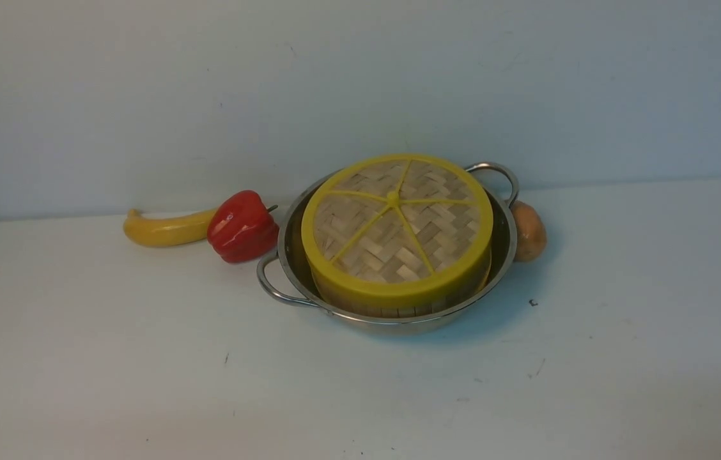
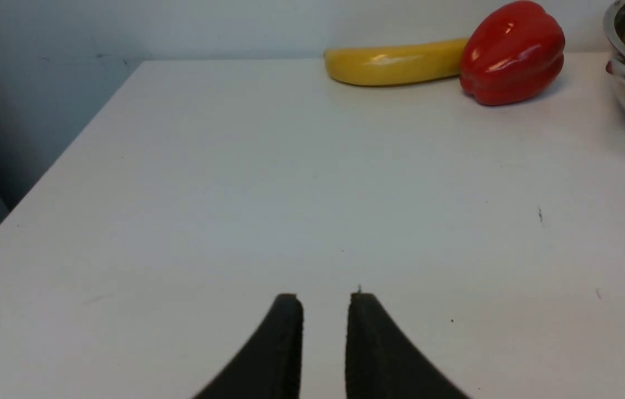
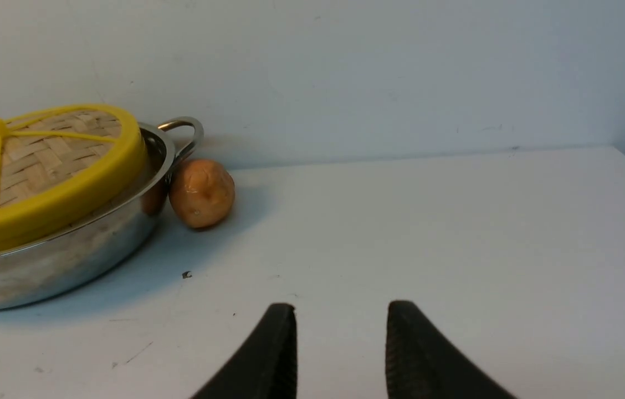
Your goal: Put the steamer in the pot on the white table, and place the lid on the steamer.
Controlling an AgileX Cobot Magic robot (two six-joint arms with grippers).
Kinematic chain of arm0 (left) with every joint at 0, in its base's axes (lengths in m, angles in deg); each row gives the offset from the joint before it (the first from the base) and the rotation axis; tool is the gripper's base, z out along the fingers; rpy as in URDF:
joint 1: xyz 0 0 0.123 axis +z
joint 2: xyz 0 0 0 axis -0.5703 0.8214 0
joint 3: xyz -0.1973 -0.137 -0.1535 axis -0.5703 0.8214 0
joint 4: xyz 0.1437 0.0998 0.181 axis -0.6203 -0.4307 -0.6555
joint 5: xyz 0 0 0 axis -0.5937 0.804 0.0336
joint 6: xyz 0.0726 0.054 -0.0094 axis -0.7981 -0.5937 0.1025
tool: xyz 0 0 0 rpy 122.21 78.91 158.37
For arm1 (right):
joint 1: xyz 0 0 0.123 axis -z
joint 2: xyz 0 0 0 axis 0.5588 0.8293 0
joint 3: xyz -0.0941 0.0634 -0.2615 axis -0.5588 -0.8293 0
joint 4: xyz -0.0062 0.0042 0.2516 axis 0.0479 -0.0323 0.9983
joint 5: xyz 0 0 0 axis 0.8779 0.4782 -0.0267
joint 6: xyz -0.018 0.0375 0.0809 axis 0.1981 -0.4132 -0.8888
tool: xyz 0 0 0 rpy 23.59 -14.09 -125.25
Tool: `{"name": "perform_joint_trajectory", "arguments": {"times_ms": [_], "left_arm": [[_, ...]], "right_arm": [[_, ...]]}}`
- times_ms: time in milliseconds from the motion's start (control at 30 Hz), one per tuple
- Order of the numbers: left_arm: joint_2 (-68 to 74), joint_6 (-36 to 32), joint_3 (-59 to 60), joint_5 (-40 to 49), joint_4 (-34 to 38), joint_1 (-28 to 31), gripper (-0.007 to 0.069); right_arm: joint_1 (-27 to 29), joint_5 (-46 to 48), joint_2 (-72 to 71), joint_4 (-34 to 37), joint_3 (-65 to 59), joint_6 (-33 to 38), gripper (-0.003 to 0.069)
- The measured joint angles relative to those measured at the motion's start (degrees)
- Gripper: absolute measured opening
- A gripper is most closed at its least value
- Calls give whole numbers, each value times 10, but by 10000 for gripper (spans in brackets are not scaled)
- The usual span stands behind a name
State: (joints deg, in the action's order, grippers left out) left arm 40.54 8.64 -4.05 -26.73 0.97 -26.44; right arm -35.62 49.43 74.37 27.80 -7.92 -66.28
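Against pale wall (image 1: 360, 76), white table (image 1: 111, 358), dark specks, holds pot (image 1: 501, 255).

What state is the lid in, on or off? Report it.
On. The lid covers the steamer, which sits in the pot. It is tilted, its near edge lower, so it may not be fully seated.

Plain pale grey wall (image 1: 360, 76), soft even light
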Motion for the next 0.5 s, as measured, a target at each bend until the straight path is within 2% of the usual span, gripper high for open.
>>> {"name": "perform_joint_trajectory", "arguments": {"times_ms": [500], "left_arm": [[0, 0, 0, 0, 0, 0, 141]], "right_arm": [[0, 0, 0, 0, 0, 0, 244]]}}
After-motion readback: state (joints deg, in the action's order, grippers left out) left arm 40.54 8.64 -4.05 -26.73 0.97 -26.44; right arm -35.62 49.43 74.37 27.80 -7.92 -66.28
